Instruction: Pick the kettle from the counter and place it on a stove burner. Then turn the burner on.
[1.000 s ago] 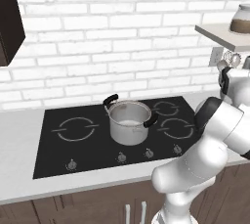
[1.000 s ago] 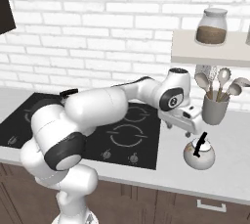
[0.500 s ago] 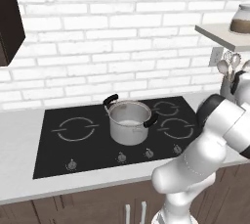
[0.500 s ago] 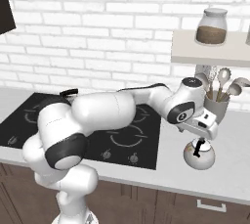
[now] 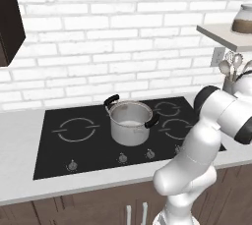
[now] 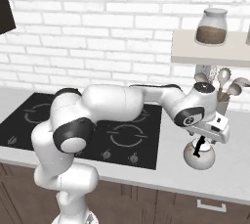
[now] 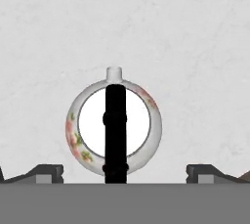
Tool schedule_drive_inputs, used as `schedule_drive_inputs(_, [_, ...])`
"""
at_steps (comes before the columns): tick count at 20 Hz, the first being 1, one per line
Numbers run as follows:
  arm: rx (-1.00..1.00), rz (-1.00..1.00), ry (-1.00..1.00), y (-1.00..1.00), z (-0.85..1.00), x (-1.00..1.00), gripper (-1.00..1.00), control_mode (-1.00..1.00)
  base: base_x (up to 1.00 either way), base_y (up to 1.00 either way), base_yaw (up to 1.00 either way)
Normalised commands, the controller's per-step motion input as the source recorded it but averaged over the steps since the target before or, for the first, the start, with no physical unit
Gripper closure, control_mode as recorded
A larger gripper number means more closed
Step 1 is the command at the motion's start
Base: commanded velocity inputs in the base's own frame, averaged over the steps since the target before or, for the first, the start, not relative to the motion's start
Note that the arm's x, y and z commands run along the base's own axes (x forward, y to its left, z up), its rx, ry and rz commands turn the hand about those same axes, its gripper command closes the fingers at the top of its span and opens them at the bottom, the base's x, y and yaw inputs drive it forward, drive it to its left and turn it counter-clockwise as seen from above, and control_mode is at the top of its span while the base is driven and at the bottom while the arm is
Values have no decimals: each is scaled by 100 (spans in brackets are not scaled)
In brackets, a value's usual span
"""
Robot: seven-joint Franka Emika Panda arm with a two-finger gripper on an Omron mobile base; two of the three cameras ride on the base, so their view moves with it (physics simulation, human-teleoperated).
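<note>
The kettle, small, round and pale with a dark handle, stands on the pale counter just right of the black cooktop. My gripper hangs straight above it, open and not touching it. In the hand view the kettle lies centred below, its black handle running between my two spread fingertips, with the gripper over its near edge and the counter all around. A small thin ring, the stove burner, shows at the cooktop's back right, dark.
A steel pot with two black handles stands mid-cooktop. Knobs line the cooktop's front edge. A utensil holder stands behind the kettle by the wall. Above it a shelf carries a jar.
My gripper has shifted a little right from beside the kettle to a spot over it, still pointing down. It stayed open. The kettle has not moved.
</note>
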Motion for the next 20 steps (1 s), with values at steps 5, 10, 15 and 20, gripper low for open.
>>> schedule_drive_inputs(5, [0,1,0,-1,-11,6,-100,-100,0,0,0])
schedule_drive_inputs(10, [0,2,1,2,-7,10,-100,-100,0,0,0])
schedule_drive_inputs(15, [0,1,3,1,-17,14,-100,-100,0,0,0])
schedule_drive_inputs(20, [0,2,4,0,-30,9,-100,-100,0,0,0])
